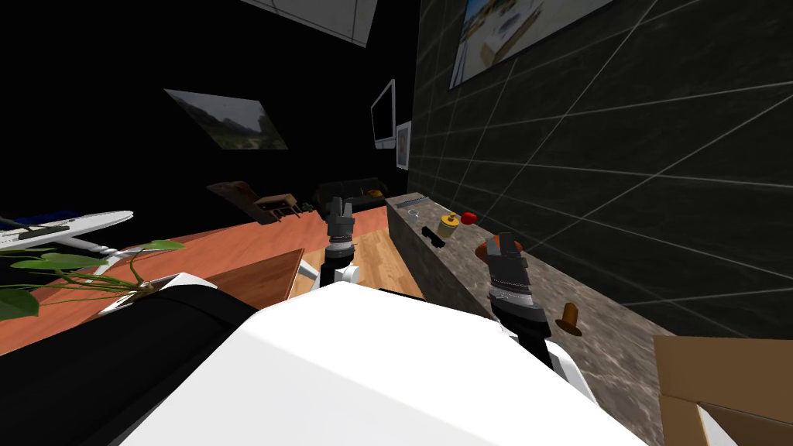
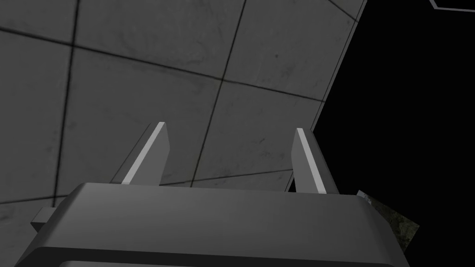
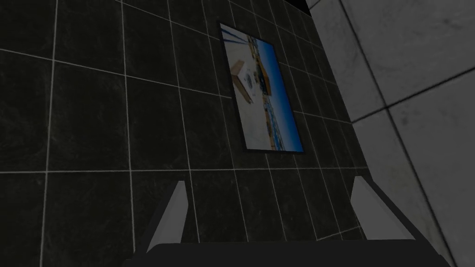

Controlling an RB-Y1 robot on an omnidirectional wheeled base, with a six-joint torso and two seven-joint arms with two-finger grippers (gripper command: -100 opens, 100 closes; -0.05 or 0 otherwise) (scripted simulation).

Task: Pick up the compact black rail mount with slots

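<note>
Black rail mount (image 1: 433, 236) lies along counter (image 1: 619, 348).

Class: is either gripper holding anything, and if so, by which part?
Nothing is held. The left gripper and right gripper are open and empty; the black rail mount lies on the counter, apart from both.

surface: grey stone counter (image 1: 612, 348) | on it: clear cup (image 1: 414, 214), black mount (image 1: 433, 236), yellow jar (image 1: 447, 226), red item (image 1: 468, 219), brown peg (image 1: 569, 319), cardboard box (image 1: 720, 379)
</note>
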